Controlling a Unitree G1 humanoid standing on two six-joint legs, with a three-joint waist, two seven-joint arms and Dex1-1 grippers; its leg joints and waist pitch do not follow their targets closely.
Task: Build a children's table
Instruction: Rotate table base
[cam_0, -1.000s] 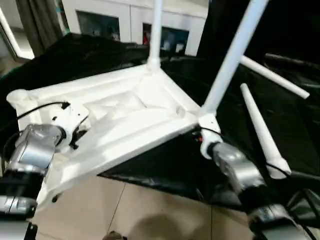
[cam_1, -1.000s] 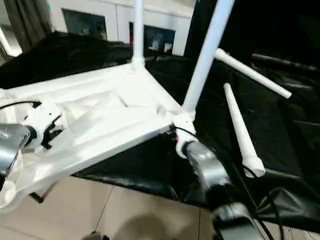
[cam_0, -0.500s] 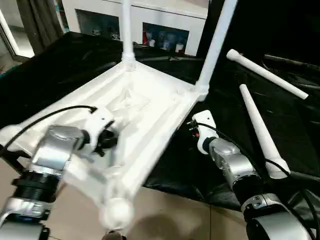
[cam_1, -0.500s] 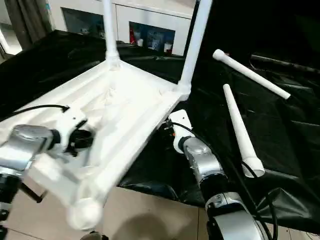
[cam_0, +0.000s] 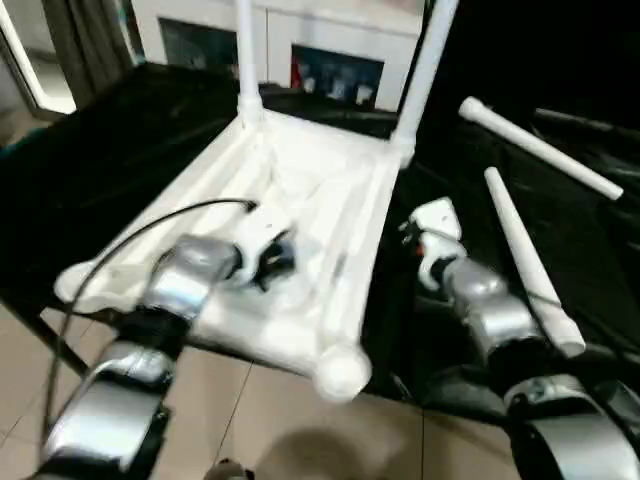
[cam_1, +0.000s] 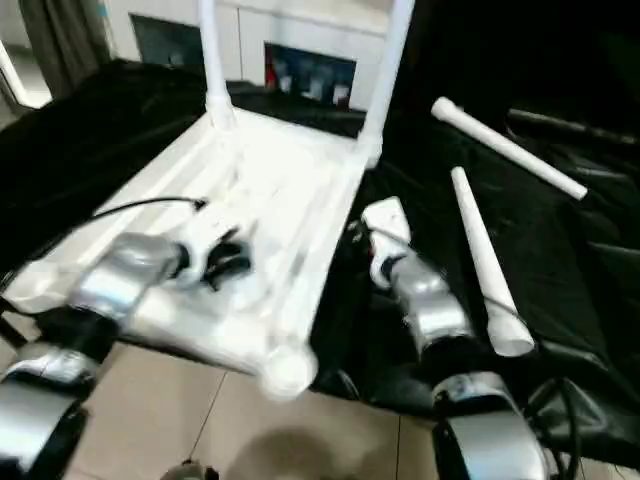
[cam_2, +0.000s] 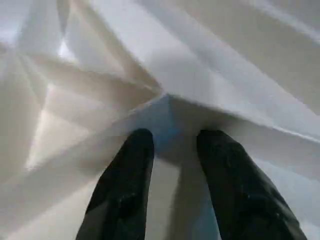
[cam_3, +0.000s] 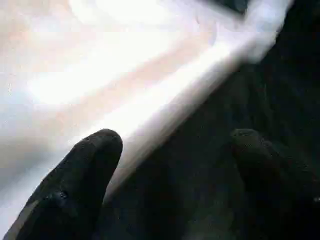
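Observation:
The children's table lies upside down on the black-covered bench. Its white tabletop (cam_0: 200, 220) shows its ribbed underside, and a near corner socket (cam_0: 342, 370) juts over the bench's front edge. Two legs (cam_0: 245, 50) (cam_0: 428, 60) stand up from the far corners. Two loose legs (cam_0: 535, 150) (cam_0: 525, 260) lie on the cloth to the right. My left gripper (cam_2: 172, 150) is shut on a raised rib of the tabletop's underside, one finger on each side. Beside the tabletop's right rim my right gripper (cam_3: 175, 155) stands open over the cloth, holding nothing.
A black cloth (cam_0: 100, 150) covers the bench. Behind it stands a white glass-fronted cabinet (cam_0: 330, 70). Tiled floor (cam_0: 270, 430) shows below the bench's front edge. A black cable (cam_0: 150, 235) loops from my left wrist over the tabletop.
The tabletop has swung round with my left gripper, so its long side now runs away from me and lies flatter. My right gripper has come off the corner and rests beside the right rim.

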